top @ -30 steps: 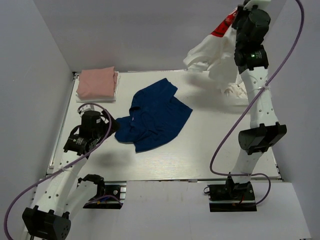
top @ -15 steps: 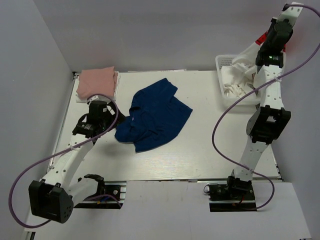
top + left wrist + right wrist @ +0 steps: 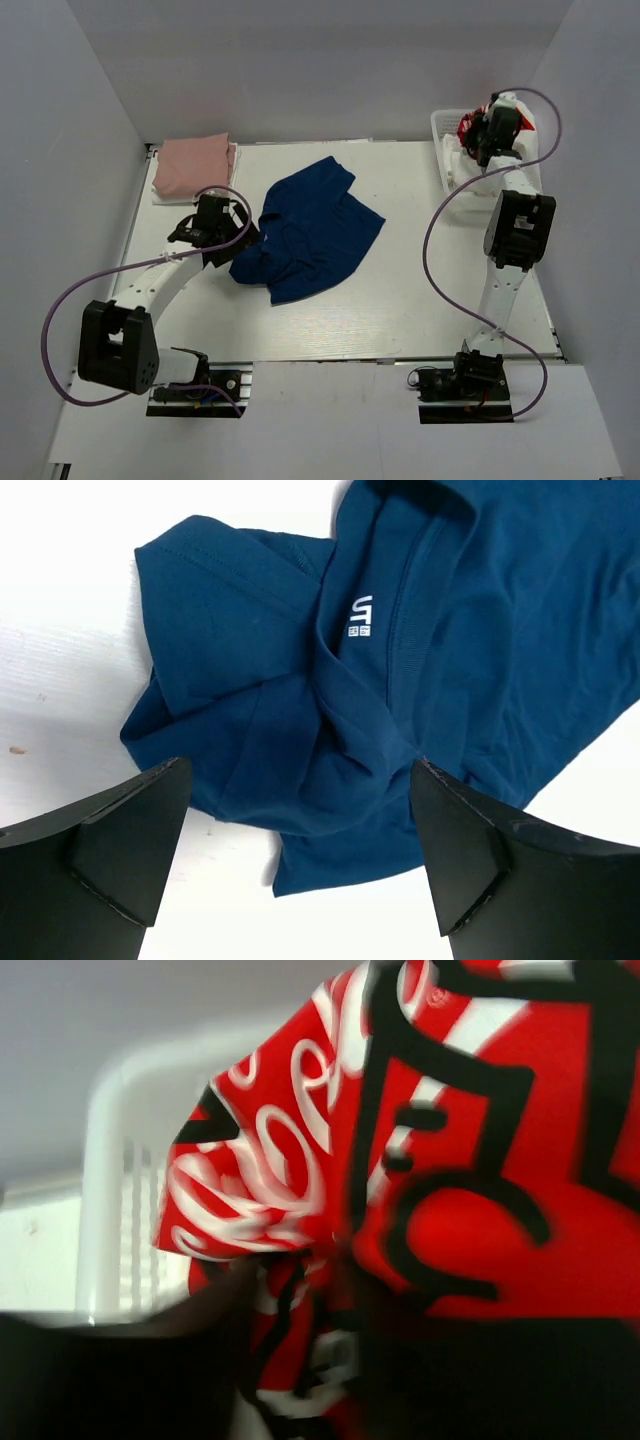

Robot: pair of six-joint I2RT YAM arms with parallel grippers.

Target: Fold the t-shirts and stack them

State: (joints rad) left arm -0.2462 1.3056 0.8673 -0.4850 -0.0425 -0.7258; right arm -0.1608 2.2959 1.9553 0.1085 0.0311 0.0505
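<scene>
A navy t-shirt point(image 3: 315, 230) lies crumpled mid-table; the left wrist view shows its collar and white neck print point(image 3: 362, 618). My left gripper point(image 3: 232, 240) stands open at its left edge, fingers spread over the rumpled sleeve point(image 3: 300, 780), nothing between them. A white t-shirt with red graphic and lettering point(image 3: 470, 130) is bunched at the white basket point(image 3: 443, 150). My right gripper point(image 3: 488, 138) is down in that cloth. In the right wrist view the red print point(image 3: 300, 1160) fills the frame and blurred fabric lies between the dark fingers point(image 3: 320, 1280). A folded dusty-pink t-shirt point(image 3: 193, 165) sits back left.
The pink t-shirt rests on a white layer point(image 3: 160, 198) by the left wall. The basket's rim point(image 3: 105, 1160) shows blurred in the right wrist view. Grey walls close the table on three sides. Both arm bases stand at the near edge.
The right arm came down from high above the table, bringing the white t-shirt into the basket. The left arm reached further toward the navy t-shirt's left edge.
</scene>
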